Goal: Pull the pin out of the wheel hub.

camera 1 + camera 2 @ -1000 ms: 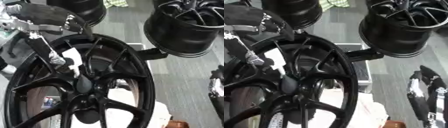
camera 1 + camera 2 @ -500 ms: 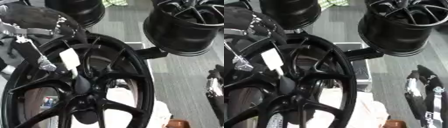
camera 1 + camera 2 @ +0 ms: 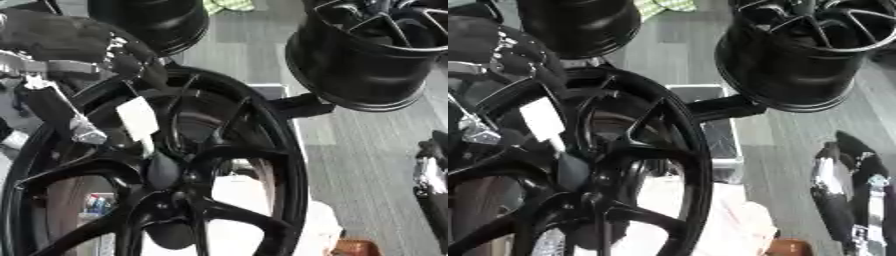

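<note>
A large black spoked wheel (image 3: 262, 150) fills the lower left, with its hub (image 3: 166, 172) near the middle of the spokes. A white rectangular piece (image 3: 138, 120) on a thin stem, seemingly the pin, stands up from the hub. My left hand (image 3: 66, 117), black with a silver tip, comes down from the upper left inside the rim. It lies just left of the white piece, with a gap between them. My right hand (image 3: 833, 190) rests open at the lower right, apart from the wheel.
Two more black wheels stand behind, one at the upper right (image 3: 376, 55) and one at the top (image 3: 149, 20). A black bracket (image 3: 297, 105) juts from the big wheel's rim. White sheeting (image 3: 236, 195) lies under the spokes. Grey floor (image 3: 367, 150) shows on the right.
My left hand, which touched the white piece a second ago, has drawn back to the left. The white piece now stands free above the hub. The right hand has not moved.
</note>
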You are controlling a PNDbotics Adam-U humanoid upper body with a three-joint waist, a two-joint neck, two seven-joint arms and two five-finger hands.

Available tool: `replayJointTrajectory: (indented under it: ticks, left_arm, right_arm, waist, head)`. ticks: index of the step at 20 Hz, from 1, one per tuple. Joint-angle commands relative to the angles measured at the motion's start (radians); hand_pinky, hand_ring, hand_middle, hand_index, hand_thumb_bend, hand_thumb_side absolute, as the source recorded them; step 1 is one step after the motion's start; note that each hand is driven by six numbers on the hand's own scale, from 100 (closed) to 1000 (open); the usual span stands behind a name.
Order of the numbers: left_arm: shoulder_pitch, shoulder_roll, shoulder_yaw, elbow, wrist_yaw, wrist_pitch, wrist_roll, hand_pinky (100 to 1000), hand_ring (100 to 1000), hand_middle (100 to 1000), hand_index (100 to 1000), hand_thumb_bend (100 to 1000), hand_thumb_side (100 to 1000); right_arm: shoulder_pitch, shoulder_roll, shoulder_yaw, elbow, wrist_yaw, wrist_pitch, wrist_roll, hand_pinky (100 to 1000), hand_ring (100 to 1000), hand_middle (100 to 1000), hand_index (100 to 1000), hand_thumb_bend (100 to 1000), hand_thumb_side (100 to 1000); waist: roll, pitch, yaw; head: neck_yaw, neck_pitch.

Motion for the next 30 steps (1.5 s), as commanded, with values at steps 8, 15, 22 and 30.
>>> replayJointTrajectory:
  ticks: [8,15,22,30]
  left_arm:
    - [-0.011,0.009,0.002,0.013,-0.057,-0.302,-0.282,879,889,821,864,423,413]
    - [-0.003,0.011,0.007,0.025,-0.094,-0.315,-0.282,877,889,823,858,451,426]
    - [0.000,0.005,0.012,0.040,-0.116,-0.319,-0.282,862,877,814,853,440,426]
    - [0.002,-0.005,0.017,0.062,-0.139,-0.318,-0.282,844,863,785,832,421,416]
  right_arm:
    - [-0.008,-0.010,-0.005,-0.018,0.003,0.000,-0.007,874,860,636,790,100,547]
    - [-0.010,-0.009,-0.004,-0.018,0.003,-0.001,-0.008,874,860,636,790,100,550]
    - [-0.011,-0.007,-0.004,-0.018,0.002,-0.001,-0.009,875,860,636,791,100,552]
    - [-0.013,-0.003,-0.004,-0.018,0.001,-0.001,-0.007,875,861,637,791,100,555]
  waist:
    - [0.003,-0.010,-0.007]
    - [0.003,-0.006,-0.007]
    - [0.002,-0.004,-0.009]
    - [0.001,-0.001,-0.011]
  head:
    - [0.010,-0.014]
    - [0.011,-0.017]
    - [0.013,-0.020]
    - [0.016,-0.024]
